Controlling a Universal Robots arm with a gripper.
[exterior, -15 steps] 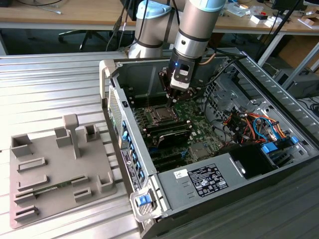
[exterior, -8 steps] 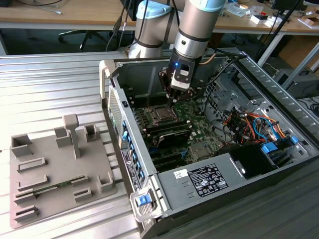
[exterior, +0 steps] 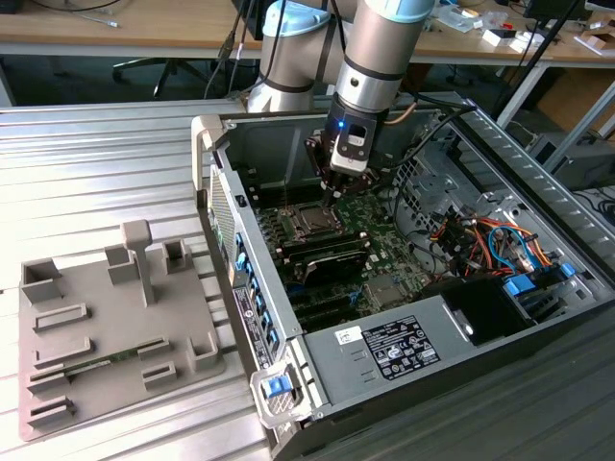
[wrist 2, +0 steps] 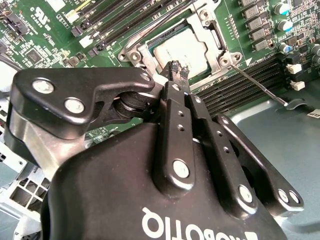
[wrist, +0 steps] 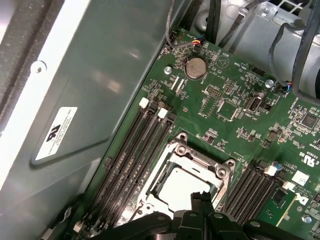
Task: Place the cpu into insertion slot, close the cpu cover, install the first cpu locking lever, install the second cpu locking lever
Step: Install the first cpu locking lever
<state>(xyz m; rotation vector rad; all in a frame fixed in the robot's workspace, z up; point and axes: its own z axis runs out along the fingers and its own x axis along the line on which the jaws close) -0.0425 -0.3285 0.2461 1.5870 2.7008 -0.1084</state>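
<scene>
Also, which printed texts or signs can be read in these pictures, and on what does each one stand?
Large label, exterior view: too small to read.
Wall sticker, first wrist view: blurred, unreadable.
Motherboard print: too small.
Gripper body, second wrist view: white maker's lettering, upside down, cut off; not quoted.
</scene>
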